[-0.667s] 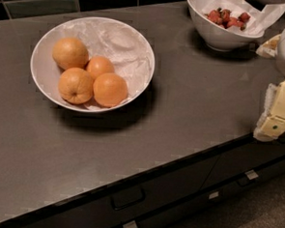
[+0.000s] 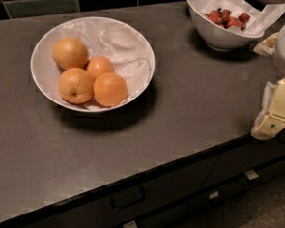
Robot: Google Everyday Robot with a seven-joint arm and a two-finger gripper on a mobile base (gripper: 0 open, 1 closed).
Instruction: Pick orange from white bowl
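- While the cream-coloured blocky gripper (image 2: 277, 112) hangs at the right edge of view, just off the front lip of the dark grey countertop (image 2: 190, 119), note that your target lies well to its left and a little farther back across the counter
- Target: the round, smooth, deep-orange orange (image 2: 110, 90) sits in the wide shallow white bowl (image 2: 145, 55) on crinkled white paper (image 2: 119, 42), at the side of the fruit cluster nearest the gripper
- Claw state: it is spread fully open; nothing shows in its grasp
- Axis: round fruit, so you have no long axis to align on
- Neighbours: the navel-dimpled orange (image 2: 75, 85) touches the target on its left and the small orange (image 2: 99, 66) touches it behind; the paler yellowish orange (image 2: 70, 53) sits back-left, apart from it
- Free sides: right and front face only paper and bowl wall; judged, a descent from above closing back-right to front-left looks least crowded
- Path: only countertop lies between gripper and bowl; the smaller, deeper white bowl of red berries (image 2: 219, 38) stands back-right, well apart from that line
- Risk, judged: you may clip the near rim or nudge the touching fruit
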